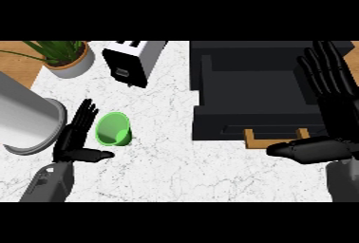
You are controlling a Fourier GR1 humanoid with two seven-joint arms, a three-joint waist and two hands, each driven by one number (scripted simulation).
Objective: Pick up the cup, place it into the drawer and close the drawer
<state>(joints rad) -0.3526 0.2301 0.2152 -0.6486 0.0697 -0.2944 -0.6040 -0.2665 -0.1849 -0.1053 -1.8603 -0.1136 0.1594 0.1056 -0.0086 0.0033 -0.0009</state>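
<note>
Carefully, the left robot hand (76, 135), fingers straight beside the upright green cup (113, 129) on the worktop (168, 161), is needing to curl round its wall before lifting toward the drawer (256, 102).

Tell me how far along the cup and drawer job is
Early. The drawer already stands open. The green cup stands upright on the counter, the open left hand beside it, not gripping. The right hand is open by the drawer. Picking, placing and closing remain.
</note>
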